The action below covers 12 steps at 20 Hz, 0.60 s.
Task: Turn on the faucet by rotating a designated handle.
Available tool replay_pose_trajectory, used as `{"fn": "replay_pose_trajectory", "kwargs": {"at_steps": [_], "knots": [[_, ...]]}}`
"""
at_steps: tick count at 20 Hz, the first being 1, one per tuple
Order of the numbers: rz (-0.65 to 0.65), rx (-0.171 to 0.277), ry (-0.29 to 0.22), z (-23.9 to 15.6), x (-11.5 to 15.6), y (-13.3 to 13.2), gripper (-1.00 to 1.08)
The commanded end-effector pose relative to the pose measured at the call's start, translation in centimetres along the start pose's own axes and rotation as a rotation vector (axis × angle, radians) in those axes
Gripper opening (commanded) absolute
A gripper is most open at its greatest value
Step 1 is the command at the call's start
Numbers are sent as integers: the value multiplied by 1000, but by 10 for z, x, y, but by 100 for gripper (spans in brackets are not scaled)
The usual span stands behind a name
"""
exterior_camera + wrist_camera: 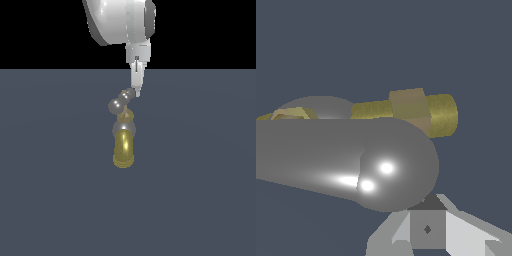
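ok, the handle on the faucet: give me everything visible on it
The handle is a glossy silver-grey crossbar with rounded bulb ends, metallic-looking. It sits atop the faucet, above the brass-gold spout, angled diagonally in the exterior view. The gripper tip meets its far end; in the wrist view one bulb sits mid-frame, right against the fingers.

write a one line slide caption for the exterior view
Panda gripper reaches down to one end of the silver handle atop the brass-spouted faucet.

floor (50, 200): flat slate-grey | backdrop (40, 30): plain black; no furniture
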<state>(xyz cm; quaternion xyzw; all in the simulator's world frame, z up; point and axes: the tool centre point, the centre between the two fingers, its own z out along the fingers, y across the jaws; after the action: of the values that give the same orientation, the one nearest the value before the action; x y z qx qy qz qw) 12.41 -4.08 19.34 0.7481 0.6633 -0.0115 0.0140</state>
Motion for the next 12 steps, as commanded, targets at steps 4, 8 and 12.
{"fn": "replay_pose_trajectory", "kwargs": {"at_steps": [4, 8, 12], "knots": [[-12, -1, 4, -1, 20, -1, -100], [-24, 0, 9, -2, 40, -11, -100], [-36, 1, 14, -2, 61, -22, -100]]}}
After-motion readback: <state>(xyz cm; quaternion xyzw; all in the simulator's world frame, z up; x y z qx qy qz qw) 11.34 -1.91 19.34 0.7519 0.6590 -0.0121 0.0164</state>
